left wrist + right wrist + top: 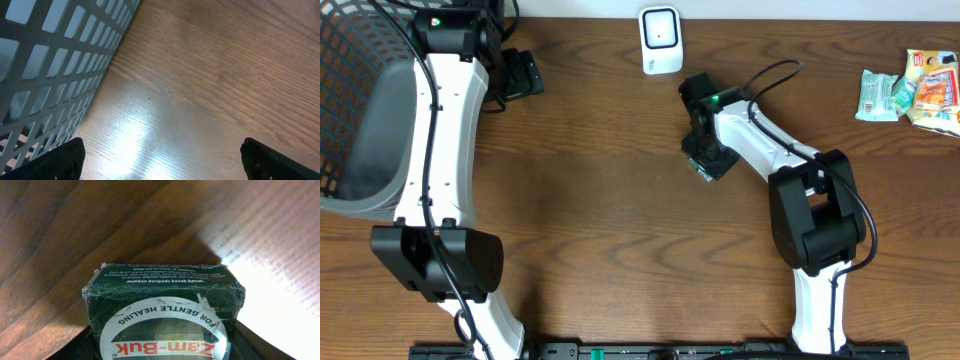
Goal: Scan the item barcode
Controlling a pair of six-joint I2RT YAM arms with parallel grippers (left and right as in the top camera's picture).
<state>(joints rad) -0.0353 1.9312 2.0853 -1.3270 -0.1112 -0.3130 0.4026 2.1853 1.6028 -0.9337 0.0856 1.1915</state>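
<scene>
1. Overhead view, far left: grey mesh basket (345, 70), cut off by the frame edge, likely waiting for scanned goods; contents not visible.
2. Just right of it, upper left: left claw (523, 73) spread wide and empty above bare table (600, 230), seemingly parked out of the way.
3. Top centre: white scanner (660, 40), upright, face turned toward the arms; window too small to read.
4. Centre right, below the scanner: right claw (705, 150) down over the green Zam-Buk box (160, 305), fingers flanking both sides, presumably to carry it to the scanner; firmly clamped or not, cannot tell.
5. Barcode nowhere in sight; box's near end cut off in the right wrist view.
6. Upper right: snack packets (915, 88), well apart, partly out of frame.
</scene>
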